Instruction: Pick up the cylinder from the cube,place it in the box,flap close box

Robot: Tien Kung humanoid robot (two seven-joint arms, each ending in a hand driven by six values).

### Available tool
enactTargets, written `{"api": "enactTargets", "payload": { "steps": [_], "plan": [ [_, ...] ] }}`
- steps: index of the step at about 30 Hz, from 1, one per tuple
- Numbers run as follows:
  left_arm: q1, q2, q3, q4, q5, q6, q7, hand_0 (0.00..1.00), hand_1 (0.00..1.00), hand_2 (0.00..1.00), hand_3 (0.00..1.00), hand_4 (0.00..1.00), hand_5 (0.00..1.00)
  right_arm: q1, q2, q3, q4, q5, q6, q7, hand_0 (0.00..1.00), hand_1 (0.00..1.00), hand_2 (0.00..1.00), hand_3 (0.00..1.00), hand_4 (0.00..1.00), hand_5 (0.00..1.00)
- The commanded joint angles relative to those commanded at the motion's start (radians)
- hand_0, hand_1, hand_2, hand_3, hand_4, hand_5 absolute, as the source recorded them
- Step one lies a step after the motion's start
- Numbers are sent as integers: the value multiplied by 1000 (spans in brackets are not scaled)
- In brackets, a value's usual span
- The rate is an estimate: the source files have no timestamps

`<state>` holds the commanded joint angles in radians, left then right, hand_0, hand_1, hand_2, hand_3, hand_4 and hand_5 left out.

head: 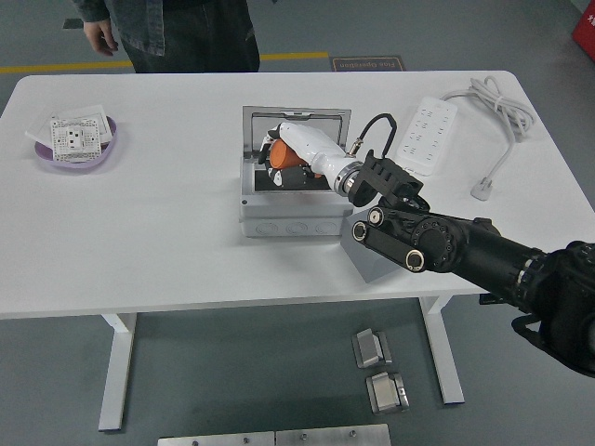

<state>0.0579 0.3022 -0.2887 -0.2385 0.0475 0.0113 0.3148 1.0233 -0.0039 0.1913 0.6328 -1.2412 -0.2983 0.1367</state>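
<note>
Fingers [275, 160] of the right hand [288, 158] are curled around the orange cylinder [285, 155], which is held at the mouth of the open grey box [290, 216] near the table's middle; to my eye it should sink to the floor before the grip loosens, then withdraw clear of the raised lid [296, 121] so the flap can swing down. Just right of the box stands the grey cube [364, 261], near the front edge. On the white table [167, 242], a purple dish [76, 156] lies at the far left corner and a power strip [426, 132] far right, while a person [177, 32] stands beyond the far edge.
</note>
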Motion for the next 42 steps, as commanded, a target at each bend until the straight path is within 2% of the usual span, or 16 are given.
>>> {"api": "enactTargets", "payload": {
  "steps": [5,6,11,12,17,18,23,24,36,38,42],
  "plan": [
    [-3,-1,0,-1,3,0,0,748,765,784,905,755,252,14,4,-23,-39,15,43,-2,2,100,226,188,2,2],
    [-3,-1,0,-1,4,0,0,748,764,784,905,755,252,15,4,-24,-45,14,56,-1,2,125,271,283,2,2],
    [-3,-1,4,0,1,-1,2,748,764,784,905,755,252,18,4,-23,-63,-2,92,5,2,125,271,283,2,2],
    [-3,-1,4,0,1,-1,2,748,764,785,905,755,252,19,4,-23,-65,-5,94,6,180,322,475,616,443,71],
    [-4,0,3,0,3,-1,2,748,764,785,905,755,252,19,4,-23,-72,-12,99,17,180,322,475,616,443,71],
    [-4,0,2,0,5,-1,2,749,764,786,905,755,252,19,4,-23,-72,-13,98,19,568,630,648,713,753,278],
    [-6,-2,-1,-1,9,-1,2,749,764,786,905,755,252,17,4,-21,-73,-12,97,27,568,630,648,713,753,278],
    [-7,-2,-1,-1,10,-1,2,749,764,786,905,755,252,17,4,-21,-74,-12,97,29,818,737,729,818,890,358],
    [-11,-3,-10,-3,26,-1,2,749,765,785,906,756,252,9,4,-8,-75,-17,101,49,842,740,718,822,938,402],
    [-11,-4,-10,-3,25,-2,2,749,765,785,906,756,252,0,3,15,-64,-27,104,46,842,740,718,822,938,402],
    [-8,-6,-13,-3,26,-1,1,749,764,784,905,756,252,-48,-27,100,4,-73,120,31,848,740,710,817,949,415]
  ]
}}
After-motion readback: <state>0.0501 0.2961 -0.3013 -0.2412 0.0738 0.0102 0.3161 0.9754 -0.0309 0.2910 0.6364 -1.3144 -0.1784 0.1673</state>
